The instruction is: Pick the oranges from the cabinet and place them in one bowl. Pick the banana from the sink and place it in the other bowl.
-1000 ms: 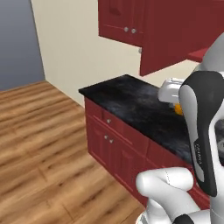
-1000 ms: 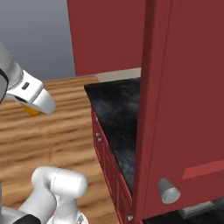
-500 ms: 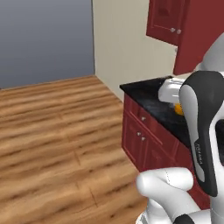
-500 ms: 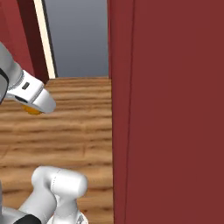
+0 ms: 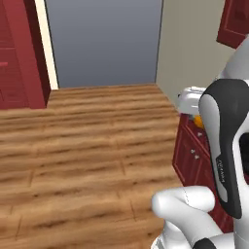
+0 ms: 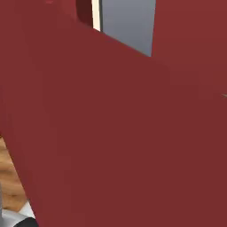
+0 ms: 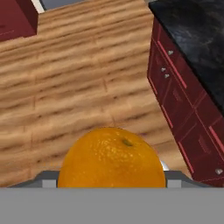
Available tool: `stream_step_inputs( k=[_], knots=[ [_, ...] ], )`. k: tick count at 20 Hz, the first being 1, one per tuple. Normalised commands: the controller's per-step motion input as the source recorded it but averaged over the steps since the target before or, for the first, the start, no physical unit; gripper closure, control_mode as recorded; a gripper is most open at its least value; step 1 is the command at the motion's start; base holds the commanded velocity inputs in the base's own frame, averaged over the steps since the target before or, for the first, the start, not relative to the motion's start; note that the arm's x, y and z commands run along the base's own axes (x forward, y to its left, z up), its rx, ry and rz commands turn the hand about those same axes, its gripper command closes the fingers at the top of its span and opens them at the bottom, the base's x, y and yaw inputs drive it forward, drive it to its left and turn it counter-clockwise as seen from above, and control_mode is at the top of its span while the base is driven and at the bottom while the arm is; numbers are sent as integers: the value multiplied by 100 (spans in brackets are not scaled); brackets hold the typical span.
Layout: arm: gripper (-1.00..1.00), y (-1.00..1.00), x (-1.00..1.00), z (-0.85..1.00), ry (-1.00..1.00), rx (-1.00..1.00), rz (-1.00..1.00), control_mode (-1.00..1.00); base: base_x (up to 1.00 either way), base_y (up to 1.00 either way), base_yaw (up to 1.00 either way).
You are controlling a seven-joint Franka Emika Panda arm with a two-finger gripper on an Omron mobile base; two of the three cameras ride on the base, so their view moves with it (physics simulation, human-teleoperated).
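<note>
Swinging away from the counter, the base now faces open wood floor (image 5: 87,146). Low in the hand view, the gripper (image 7: 111,177) pinches an orange (image 7: 112,158), kept clamped for carrying toward a bowl.

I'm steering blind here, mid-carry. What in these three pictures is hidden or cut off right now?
- Pincer fingers: in the hand view the grey gripper body covers all but their tips, so the contact itself is unseen.
- Same orange, left base view: just a sliver past the robot's own arm.
- Right base view: a red cabinet door blocks nearly everything; a strip of wood floor shows at left.
- Black counter: cut off by the hand view's right edge.
</note>
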Motion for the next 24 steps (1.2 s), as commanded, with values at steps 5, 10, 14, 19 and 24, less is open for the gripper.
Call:
stream_step_inputs(
  k=[5,10,14,19,24],
  knots=[
    [100,0,0,0,0,0,0,100,3,36,43],
    [100,0,0,0,0,0,0,100,3,37,42],
    [100,0,0,0,0,0,0,100,5,36,42],
    [100,0,0,0,0,0,0,100,6,36,42],
    [100,0,0,0,0,0,0,100,19,26,42]
  ],
)
